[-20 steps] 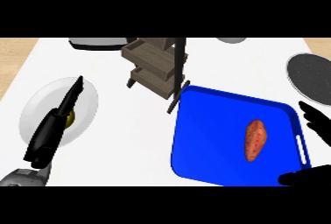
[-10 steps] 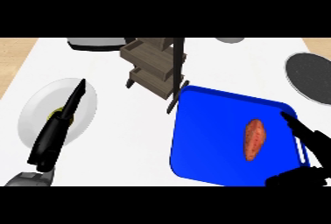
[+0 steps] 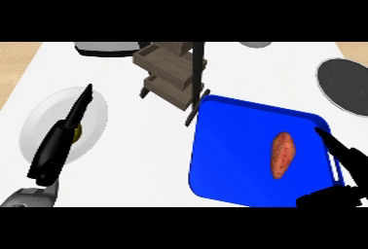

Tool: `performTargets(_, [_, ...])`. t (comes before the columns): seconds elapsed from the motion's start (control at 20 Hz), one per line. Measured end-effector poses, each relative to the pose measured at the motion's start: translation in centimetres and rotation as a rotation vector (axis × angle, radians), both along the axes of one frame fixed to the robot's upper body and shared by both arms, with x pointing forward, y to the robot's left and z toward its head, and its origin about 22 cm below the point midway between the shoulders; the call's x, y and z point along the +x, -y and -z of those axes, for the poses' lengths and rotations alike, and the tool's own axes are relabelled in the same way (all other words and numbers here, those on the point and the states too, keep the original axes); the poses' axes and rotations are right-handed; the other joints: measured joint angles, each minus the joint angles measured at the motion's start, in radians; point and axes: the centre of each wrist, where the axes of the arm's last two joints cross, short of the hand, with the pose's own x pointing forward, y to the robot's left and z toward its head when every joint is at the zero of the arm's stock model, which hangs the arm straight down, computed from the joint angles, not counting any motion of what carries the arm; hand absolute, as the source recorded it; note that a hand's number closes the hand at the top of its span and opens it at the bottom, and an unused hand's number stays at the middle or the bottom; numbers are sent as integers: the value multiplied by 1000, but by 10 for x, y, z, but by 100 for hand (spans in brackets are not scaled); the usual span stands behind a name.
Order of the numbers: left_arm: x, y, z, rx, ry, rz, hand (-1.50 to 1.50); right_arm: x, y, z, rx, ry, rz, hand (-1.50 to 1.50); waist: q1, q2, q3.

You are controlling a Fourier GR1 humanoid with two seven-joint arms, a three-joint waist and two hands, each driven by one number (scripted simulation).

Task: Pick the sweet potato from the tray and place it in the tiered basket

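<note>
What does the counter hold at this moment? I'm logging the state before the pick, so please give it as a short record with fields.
sweet potato: lying on the blue tray, right of its middle, not held
blue tray: on the counter's right part, below the basket
tiered basket: dark wood, upper middle of the counter
right hand: over the tray's right edge, fingers straight, apart from the sweet potato
left hand: at the left, fingers straight, above a white plate
task step: pick not yet done
</note>
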Motion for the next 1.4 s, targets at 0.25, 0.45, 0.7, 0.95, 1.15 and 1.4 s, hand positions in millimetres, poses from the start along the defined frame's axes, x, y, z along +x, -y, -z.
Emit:
performTargets(0.25, [0,5,-5,-3,-3,3,0,2,13,17,-16,31,56,-150,0,0,0])
performTargets(0.45, [-5,2,0,-3,-3,4,0,0,11,31,-2,23,67,-150,0,0,0])
performTargets(0.7, [-1,-5,-1,0,0,0,0,9,9,44,24,19,69,-150,1,0,0])
performTargets(0.95, [-2,2,-3,-8,-6,2,0,16,9,62,39,22,82,-150,2,0,0])
performTargets(1.15, [-2,-3,6,-9,-4,-2,0,18,4,63,45,24,87,-150,1,0,0])
performTargets(1.4, [-1,-1,-5,-4,0,2,0,33,1,82,56,33,97,-150,2,0,0])
